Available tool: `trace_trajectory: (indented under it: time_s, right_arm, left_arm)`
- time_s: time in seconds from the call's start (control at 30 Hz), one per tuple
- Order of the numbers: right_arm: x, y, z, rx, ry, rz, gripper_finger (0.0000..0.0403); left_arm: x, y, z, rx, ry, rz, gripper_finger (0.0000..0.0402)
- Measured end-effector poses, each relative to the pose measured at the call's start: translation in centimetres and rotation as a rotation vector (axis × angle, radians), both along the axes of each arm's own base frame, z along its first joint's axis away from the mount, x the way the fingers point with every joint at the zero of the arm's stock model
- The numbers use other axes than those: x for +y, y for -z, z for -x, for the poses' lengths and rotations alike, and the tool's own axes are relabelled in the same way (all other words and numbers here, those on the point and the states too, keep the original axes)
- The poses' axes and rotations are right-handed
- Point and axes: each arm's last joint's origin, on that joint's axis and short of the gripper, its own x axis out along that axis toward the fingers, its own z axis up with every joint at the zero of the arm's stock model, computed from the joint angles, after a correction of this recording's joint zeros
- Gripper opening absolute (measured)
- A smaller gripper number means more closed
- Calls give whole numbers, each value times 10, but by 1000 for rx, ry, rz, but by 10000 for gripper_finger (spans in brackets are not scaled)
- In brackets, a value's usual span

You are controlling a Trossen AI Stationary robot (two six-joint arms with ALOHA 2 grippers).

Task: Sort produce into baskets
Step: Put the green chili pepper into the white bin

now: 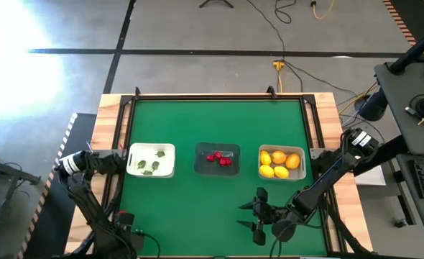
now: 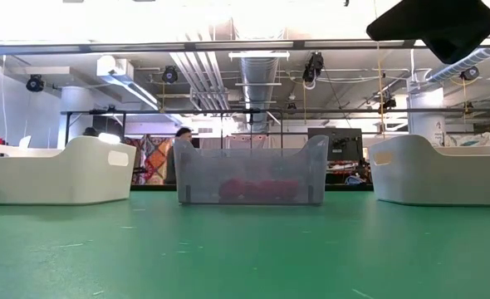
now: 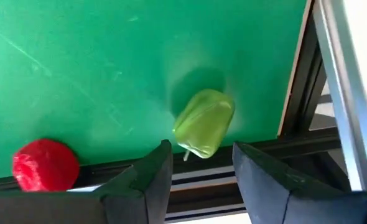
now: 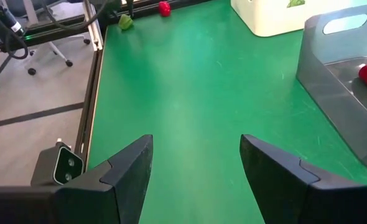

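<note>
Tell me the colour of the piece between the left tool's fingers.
Light green piece, clearest in the left wrist view.

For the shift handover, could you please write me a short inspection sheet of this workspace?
Surface: green mat, wooden edge.
Job's things: white tray holds green pieces; grey tray red pieces; right tray yellow and orange fruit. A green piece and a red piece lie loose at the mat's edge.
Clutter: nothing seen.
Grippers: left hand partly closed around the green piece; right hand open, empty, over bare mat.
Cables: on the floor beyond the table.
Surroundings: a desk with keyboard at right.
</note>
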Motion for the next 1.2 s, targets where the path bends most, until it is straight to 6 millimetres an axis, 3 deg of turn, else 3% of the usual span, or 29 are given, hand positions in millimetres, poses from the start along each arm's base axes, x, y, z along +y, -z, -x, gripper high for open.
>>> trace_trajectory:
  time_s: [0.37,0.67,0.8,1.0,1.2]
  right_arm:
    - [0,0,0,4,-10,7,233]
    - [0,0,0,4,-11,9,233]
    - [0,0,0,4,-12,10,233]
    - [0,0,0,5,-15,16,233]
    - [0,0,0,5,-15,17,233]
  left_arm:
    - [3,5,-4,-59,16,-16,155]
    - [6,16,-7,-41,46,-38,205]
    - [5,25,-7,15,59,-32,209]
    - [4,30,-8,26,82,-38,175]
    - [6,25,-13,-4,69,-38,92]
